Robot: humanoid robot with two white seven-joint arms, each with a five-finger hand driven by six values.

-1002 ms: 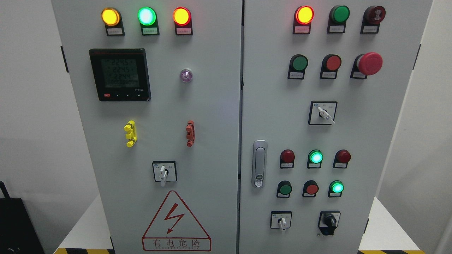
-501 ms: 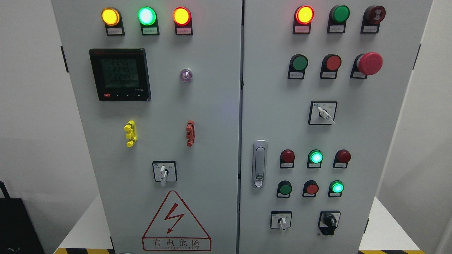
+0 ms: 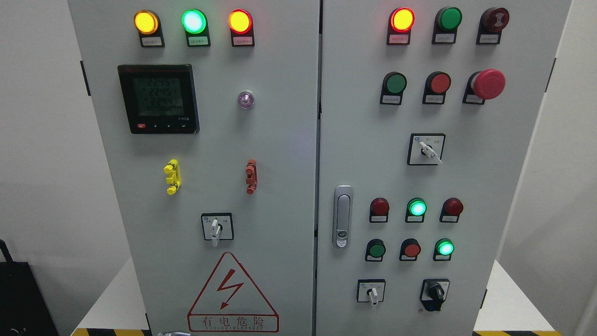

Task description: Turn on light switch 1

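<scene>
Labels on the cabinet (image 3: 280,140) are too small to read, so which control is light switch 1 cannot be told for sure. The likeliest is the selector (image 3: 214,227) just above the apex of the warning triangle (image 3: 232,291), a little to its left. Its white handle stands upright, pointing down.

A grey sliver, probably the tip of the left hand (image 3: 171,333), shows at the bottom edge below the triangle's left corner. Whether its fingers are apart or together cannot be told. The right hand is out of view.

So the selector lies straight up from the sliver and slightly right, beyond the triangle, and the left hand is the nearer.

Against the earlier frames only the sliver differs: absent first, then faint, now wider. Lamps and handles are unchanged.
</scene>
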